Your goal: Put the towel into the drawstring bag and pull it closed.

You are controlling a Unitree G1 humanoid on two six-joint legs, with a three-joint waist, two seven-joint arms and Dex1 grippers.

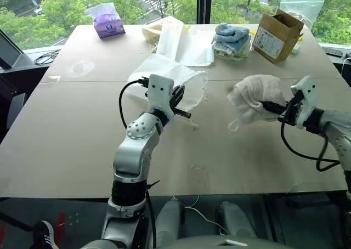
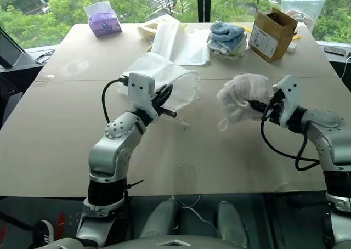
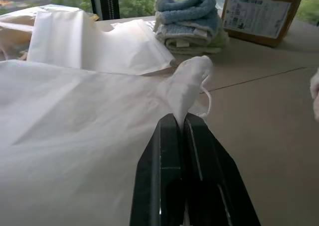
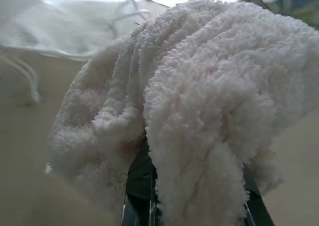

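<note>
Jaws on the left gripper [image 1: 181, 102] pinch a fold at the mouth of the drawstring bag [image 1: 164, 76]; the right gripper [image 1: 277, 109] has its jaws clamped on the towel [image 1: 253, 97], held aloft just right of the bag. Risk — pinched so, the mouth may stay flat and the bulky towel snag or slip. Beyond the bag, the tan table [image 1: 66, 139] carries clutter — folded cloths [image 1: 230, 39], a cardboard box [image 1: 277, 35] — by windows onto trees.
</note>
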